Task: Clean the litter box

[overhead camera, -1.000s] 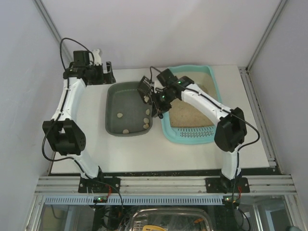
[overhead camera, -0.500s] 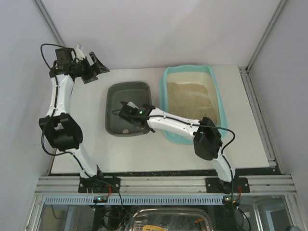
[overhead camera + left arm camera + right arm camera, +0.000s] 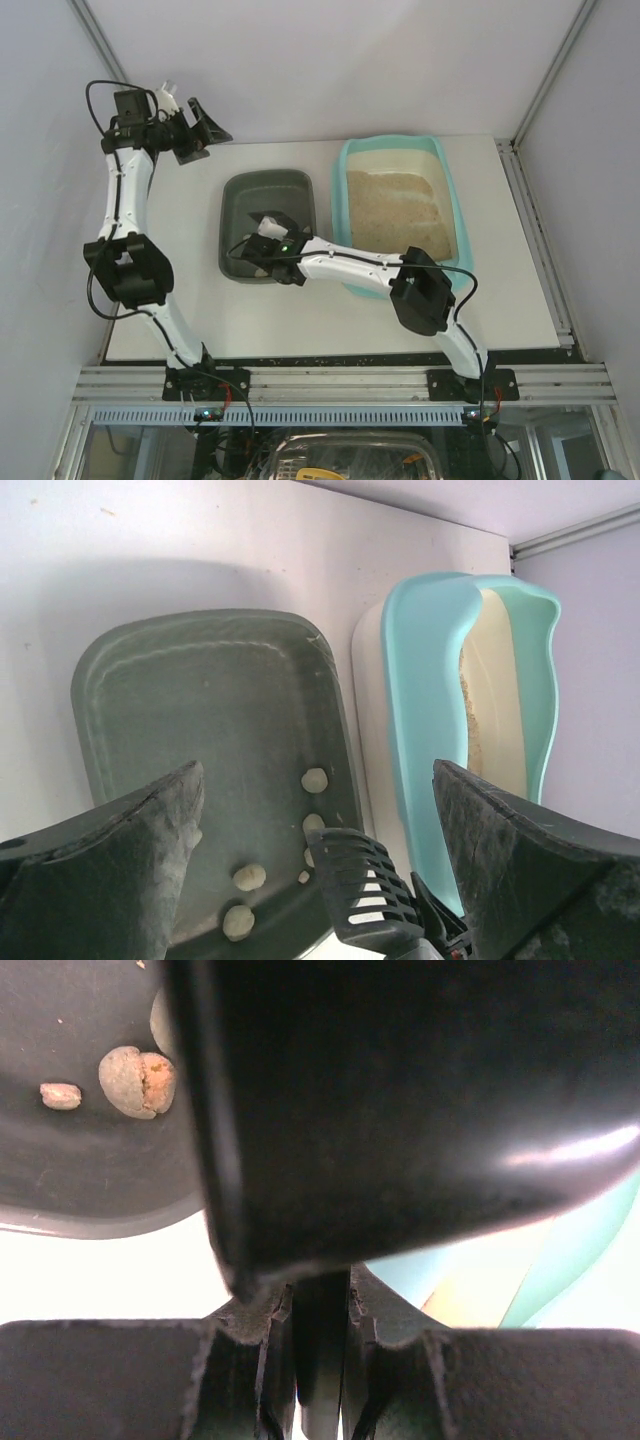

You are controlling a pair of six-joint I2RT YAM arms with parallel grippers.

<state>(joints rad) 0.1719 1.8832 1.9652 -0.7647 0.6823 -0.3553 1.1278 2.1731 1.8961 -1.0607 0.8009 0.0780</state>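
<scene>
Right of both jaws: litter box (image 3: pixel 392 141).

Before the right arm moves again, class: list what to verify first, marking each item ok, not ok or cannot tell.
1. Right gripper shut on the scoop handle: ok.
2. Scoop held above the grey tray: ok.
3. Clumps lying inside the grey tray: ok.
4. Scoop fully emptied: cannot tell.
5. Left gripper open, raised away from both trays: ok.
6. Litter box free of clumps: cannot tell.
</scene>
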